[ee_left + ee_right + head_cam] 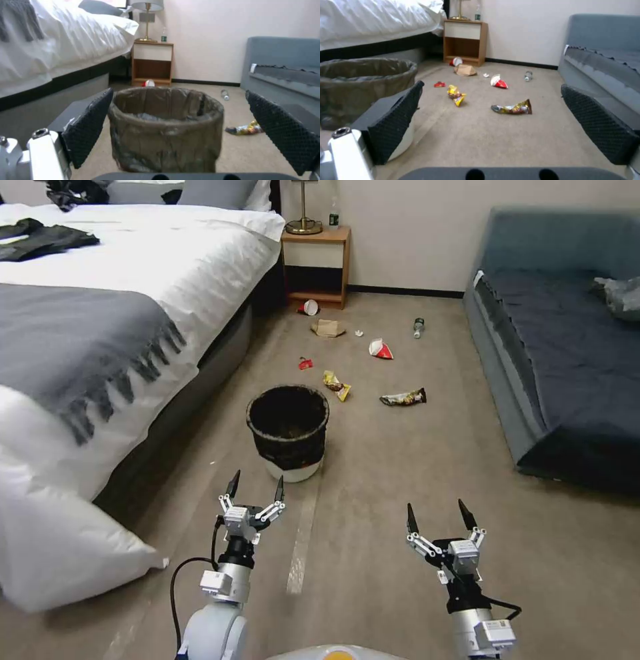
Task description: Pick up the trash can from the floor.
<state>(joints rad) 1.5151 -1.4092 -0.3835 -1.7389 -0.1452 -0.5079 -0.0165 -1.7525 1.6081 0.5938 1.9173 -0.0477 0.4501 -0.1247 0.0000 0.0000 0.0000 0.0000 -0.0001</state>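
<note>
Approach step, before any grasp. The trash can stands upright on the floor, beside the bed and near the centre of the head view, its black liner folded over the rim and upper wall, white base showing below.

Left gripper is at about 6 o'clock of the can, just short of it and not touching, with its jaws spread wide. In the left wrist view the can sits squarely between the two black fingers, mouth toward the camera line, so the aim appears good. The forearm rises from the lower edge of the head view and points straight ahead along the floor.

Right gripper is at about 4 o'clock of the can, well apart from it, jaws likewise spread and holding nothing; it points ahead over bare carpet toward the scattered wrappers.

Judged next move: the left gripper must advance and settle over one part of the rim or wall, since the whole can is far wider than the jaw opening, then close and lift. A thin liner may slip; a grip catching the rigid wall seems safer.
</note>
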